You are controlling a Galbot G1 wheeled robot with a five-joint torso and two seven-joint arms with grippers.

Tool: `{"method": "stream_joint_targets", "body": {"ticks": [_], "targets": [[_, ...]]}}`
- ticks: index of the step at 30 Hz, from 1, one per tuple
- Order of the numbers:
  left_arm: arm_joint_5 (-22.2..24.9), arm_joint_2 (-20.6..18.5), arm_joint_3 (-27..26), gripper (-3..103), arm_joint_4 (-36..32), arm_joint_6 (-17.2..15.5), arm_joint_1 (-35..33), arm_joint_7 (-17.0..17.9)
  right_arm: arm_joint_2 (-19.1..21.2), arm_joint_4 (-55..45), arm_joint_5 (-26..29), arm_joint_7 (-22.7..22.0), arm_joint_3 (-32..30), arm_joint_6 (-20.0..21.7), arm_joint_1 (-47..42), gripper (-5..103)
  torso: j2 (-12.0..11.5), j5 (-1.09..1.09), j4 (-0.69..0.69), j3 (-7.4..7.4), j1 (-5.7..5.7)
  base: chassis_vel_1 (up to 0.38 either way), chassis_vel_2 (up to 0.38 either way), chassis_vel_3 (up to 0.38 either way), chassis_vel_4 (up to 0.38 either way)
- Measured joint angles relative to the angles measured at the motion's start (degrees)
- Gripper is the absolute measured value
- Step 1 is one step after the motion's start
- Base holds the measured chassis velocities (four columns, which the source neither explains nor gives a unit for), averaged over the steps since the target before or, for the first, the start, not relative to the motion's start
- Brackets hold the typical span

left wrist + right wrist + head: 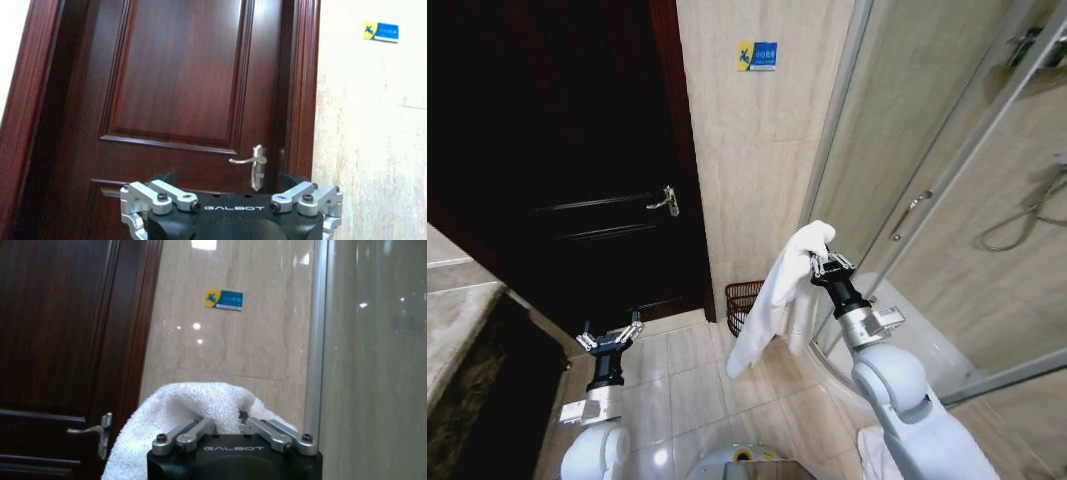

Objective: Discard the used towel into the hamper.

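Note:
A white towel [777,290] hangs from my right gripper [825,260], which is shut on its upper fold at about mid-height in front of the tiled wall. In the right wrist view the towel [175,412] bunches over and between the fingers. The hamper [742,300], a dark reddish-brown open-weave basket, stands on the floor against the wall, just behind and below the hanging towel, which covers part of it. My left gripper [610,335] is held low on the left, open and holding nothing, facing the dark wooden door.
A dark wooden door [577,150] with a metal handle [667,200] fills the left. A glass shower enclosure [947,200] stands to the right. A stone counter edge [457,320] lies at far left. Tiled floor [687,390] lies open between the arms.

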State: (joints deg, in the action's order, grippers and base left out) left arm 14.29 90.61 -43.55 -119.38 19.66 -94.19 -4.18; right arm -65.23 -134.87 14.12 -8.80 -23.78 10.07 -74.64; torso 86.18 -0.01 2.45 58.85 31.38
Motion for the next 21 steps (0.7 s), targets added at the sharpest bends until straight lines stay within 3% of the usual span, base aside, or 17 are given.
{"method": "stream_joint_targets", "body": {"ticks": [8, 16, 21], "targets": [[-0.1, 0.7, 0.0, 100, 0.0, 0.2, 0.0, 0.0, 1.7, 0.2, 0.8, -0.8, 0.2, -0.1, 0.9, 9, 0.0, 0.02, 0.00, 0.00, 0.00, -0.109, 0.099, 0.106, -0.104], [-0.4, 1.3, -0.4, 100, 1.3, 0.8, -0.2, 0.1, 6.9, -0.6, 7.0, -1.1, -0.5, 1.4, 7.0, 9, 0.0, 0.00, 0.00, 0.01, 0.01, -0.028, 0.032, 0.032, -0.031], [-0.4, 1.5, -1.1, 100, 1.7, 0.5, -0.2, 0.5, 11.0, 0.2, 13.7, -3.1, -0.4, 3.6, 14.5, 9, 0.0, 0.00, 0.00, 0.00, -0.02, 0.000, 0.000, 0.000, 0.000]]}}
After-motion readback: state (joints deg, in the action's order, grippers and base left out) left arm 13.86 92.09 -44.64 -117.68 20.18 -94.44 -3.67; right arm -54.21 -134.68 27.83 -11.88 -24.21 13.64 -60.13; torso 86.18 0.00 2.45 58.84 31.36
